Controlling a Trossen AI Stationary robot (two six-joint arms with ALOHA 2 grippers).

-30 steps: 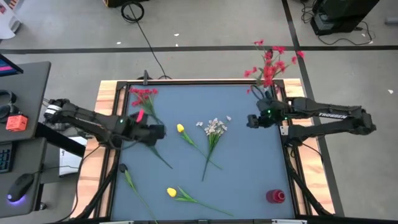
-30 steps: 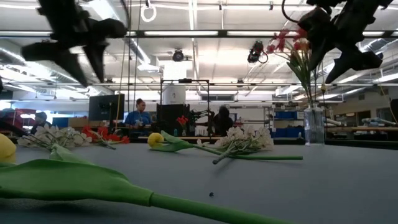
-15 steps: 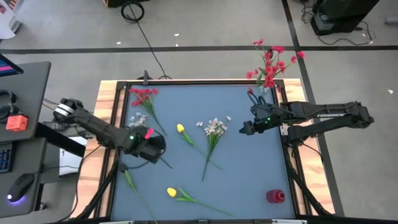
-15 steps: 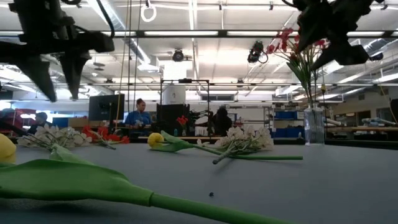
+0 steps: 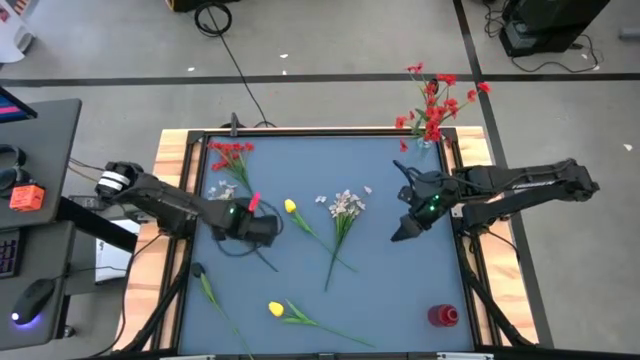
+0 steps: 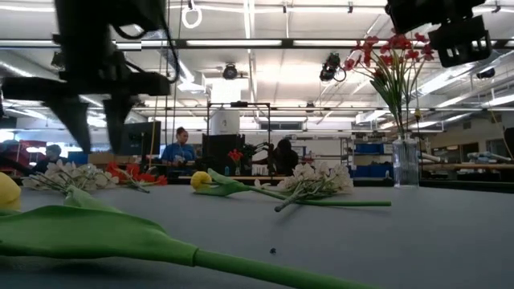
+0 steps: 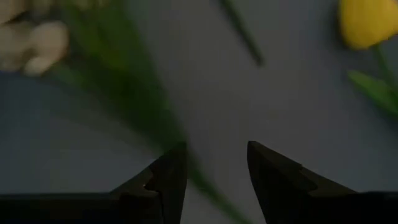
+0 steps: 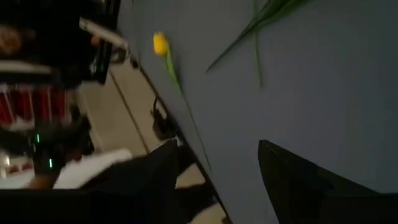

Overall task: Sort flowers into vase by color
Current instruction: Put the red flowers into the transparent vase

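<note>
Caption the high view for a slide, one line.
Both open grippers, left and right, hover over the table of scattered flowers; red stems fill the vase.

Two dark, jointed arms are showing matte black housings, the right one carrying white lettering along its forearm and a green indicator glowing near each wrist. The left arm is wearing a red tag and a pale shoulder collar. Each end effector is ending in tapered black fingers (image 7: 168,180).
</note>
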